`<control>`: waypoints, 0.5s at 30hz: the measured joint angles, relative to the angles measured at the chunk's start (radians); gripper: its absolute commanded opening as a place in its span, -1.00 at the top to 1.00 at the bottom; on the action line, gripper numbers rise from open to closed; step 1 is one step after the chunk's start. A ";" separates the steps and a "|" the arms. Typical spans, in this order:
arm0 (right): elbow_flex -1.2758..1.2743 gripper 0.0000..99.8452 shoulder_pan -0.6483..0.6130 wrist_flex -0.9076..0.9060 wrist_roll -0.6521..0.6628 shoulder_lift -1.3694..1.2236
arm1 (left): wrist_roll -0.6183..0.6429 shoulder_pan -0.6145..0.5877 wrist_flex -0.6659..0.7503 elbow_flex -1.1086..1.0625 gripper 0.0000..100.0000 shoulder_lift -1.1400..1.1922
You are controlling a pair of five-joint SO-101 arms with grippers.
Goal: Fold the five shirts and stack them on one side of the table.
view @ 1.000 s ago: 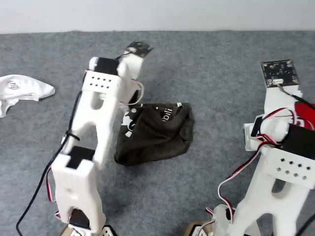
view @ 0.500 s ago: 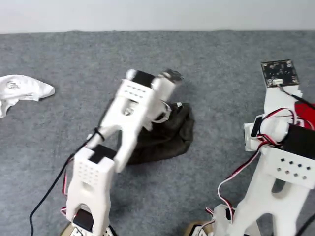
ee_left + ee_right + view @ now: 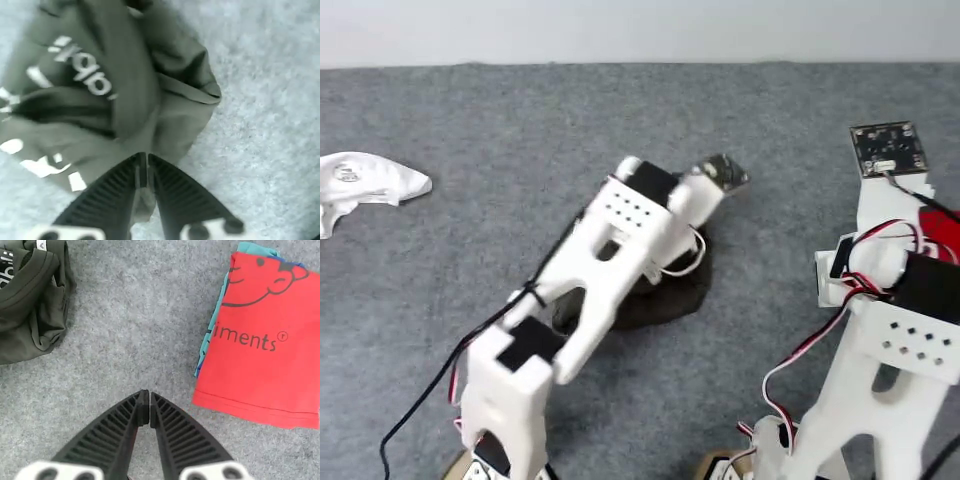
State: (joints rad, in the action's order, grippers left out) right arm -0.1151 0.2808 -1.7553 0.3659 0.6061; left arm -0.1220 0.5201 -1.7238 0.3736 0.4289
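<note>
A dark olive shirt (image 3: 670, 298) with white print lies crumpled at the table's middle, mostly under my left arm (image 3: 620, 240). In the left wrist view my left gripper (image 3: 143, 162) is shut at the near edge of the dark shirt (image 3: 100, 95), with a bit of its cloth pinched between the fingers. My right gripper (image 3: 145, 412) is shut and hangs over bare carpet, between the dark shirt (image 3: 30, 300) and a folded red shirt (image 3: 260, 340). That red shirt lies on a teal one (image 3: 209, 342).
A crumpled white shirt (image 3: 365, 183) lies at the far left of the grey carpeted table (image 3: 770, 130). The red shirt (image 3: 942, 232) peeks out at the right edge behind my right arm (image 3: 890, 330). Bare carpet runs along the back and front middle.
My left arm has swung to the right across the dark shirt and now covers most of it. The right arm has not moved.
</note>
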 measured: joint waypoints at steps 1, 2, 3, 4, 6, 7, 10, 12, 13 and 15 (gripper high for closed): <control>0.000 0.98 0.000 0.000 0.000 0.000 | 0.000 -0.021 0.000 0.000 0.97 -0.015; 0.000 0.98 0.000 0.000 0.000 0.000 | 0.000 -0.049 0.000 0.000 0.97 -0.023; 0.000 0.98 0.000 0.000 0.000 0.000 | 0.000 -0.081 0.000 0.000 0.97 -0.025; 0.000 0.98 0.000 0.000 0.000 0.000 | 0.000 -0.115 0.006 -0.003 0.97 -0.026; 0.000 0.98 0.000 0.000 0.000 0.000 | 0.000 -0.184 0.058 -0.005 0.97 -0.026; 0.000 0.98 0.000 0.000 0.000 0.000 | 0.000 -0.219 0.087 -0.005 0.97 -0.026; 0.000 0.98 0.000 0.000 0.000 0.000 | 0.003 -0.292 0.183 -0.005 0.97 -0.002; 0.000 0.98 0.000 0.000 0.000 0.000 | -0.009 -0.313 0.224 -0.005 0.97 0.052; 0.000 0.98 0.000 0.000 0.000 0.000 | -0.017 -0.318 0.235 -0.005 0.97 0.086; 0.000 0.98 0.000 0.000 0.000 0.000 | -0.025 -0.318 0.247 -0.005 0.97 0.153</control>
State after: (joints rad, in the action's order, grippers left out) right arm -0.1151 0.2808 -1.7553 0.3659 0.6061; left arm -0.1465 0.2025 -1.4768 0.3690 0.5823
